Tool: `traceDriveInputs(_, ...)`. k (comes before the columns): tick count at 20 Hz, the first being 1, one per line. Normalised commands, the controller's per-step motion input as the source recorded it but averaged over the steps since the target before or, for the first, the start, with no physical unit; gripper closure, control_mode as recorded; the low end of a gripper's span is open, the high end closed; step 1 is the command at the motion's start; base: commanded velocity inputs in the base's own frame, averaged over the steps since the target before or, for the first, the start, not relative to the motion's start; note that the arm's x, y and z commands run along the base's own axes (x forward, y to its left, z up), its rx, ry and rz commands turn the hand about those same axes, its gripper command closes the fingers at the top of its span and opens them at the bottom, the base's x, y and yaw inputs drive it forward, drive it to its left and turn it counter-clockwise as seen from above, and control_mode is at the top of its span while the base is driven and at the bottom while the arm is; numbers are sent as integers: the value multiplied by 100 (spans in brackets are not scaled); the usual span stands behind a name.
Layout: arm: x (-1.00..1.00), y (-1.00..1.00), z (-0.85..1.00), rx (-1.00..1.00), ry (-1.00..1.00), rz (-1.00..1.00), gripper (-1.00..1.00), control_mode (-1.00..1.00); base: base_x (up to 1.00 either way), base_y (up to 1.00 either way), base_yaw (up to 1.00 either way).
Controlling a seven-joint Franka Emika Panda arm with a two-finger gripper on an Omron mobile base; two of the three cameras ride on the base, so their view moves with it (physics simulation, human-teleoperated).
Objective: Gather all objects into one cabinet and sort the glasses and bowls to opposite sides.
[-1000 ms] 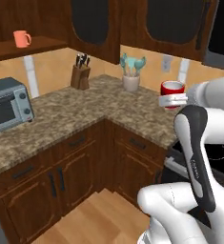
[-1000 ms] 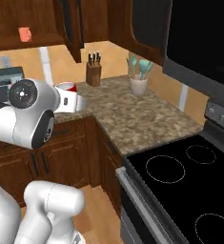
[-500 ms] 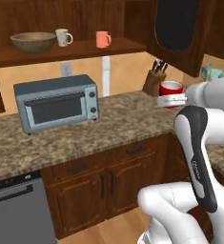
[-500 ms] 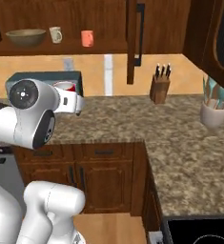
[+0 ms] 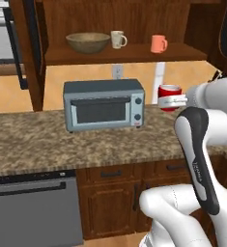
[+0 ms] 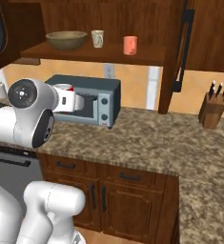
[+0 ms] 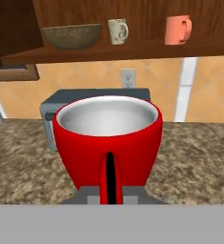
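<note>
My gripper (image 5: 171, 102) is shut on the red mug (image 5: 169, 91), held upright at chest height above the counter, right of the toaster oven. In the hand view the red mug (image 7: 107, 138) is close up, handle toward the camera, hiding the fingertips. The cabinet shelf (image 5: 129, 54) above carries the tan bowl (image 5: 88, 42) at the left, the cream mug (image 5: 118, 39) beside it, and the salmon mug (image 5: 158, 43) further right. From the right base view the red mug (image 6: 63, 88) sits in front of the oven, below the bowl (image 6: 66, 40), cream mug (image 6: 98, 38) and salmon mug (image 6: 130, 45).
A grey-blue toaster oven (image 5: 104, 104) stands on the speckled counter (image 5: 37, 144) under the shelf. A dishwasher (image 5: 33, 207) and lower cabinets (image 6: 118, 195) sit below. The cabinet's open door (image 6: 180, 52) hangs right of the shelf, and a knife block (image 6: 212, 110) stands far right.
The whole scene has shifted: the base has turned from the counter corner to face the toaster oven and open cabinet. The red mug stays in the gripper.
</note>
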Motion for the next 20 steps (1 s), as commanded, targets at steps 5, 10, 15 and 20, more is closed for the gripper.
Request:
traceDriveInputs(5, 0, 0, 0, 0, 0, 0, 100, 100, 43, -22, -3)
traceDriveInputs(10, 0, 0, 0, 0, 0, 0, 100, 100, 55, -3, -18)
traceDriveInputs(15, 0, 0, 0, 0, 0, 0, 100, 100, 31, -7, -17)
traceDriveInputs(20, 0, 0, 0, 0, 0, 0, 100, 100, 37, -3, -15)
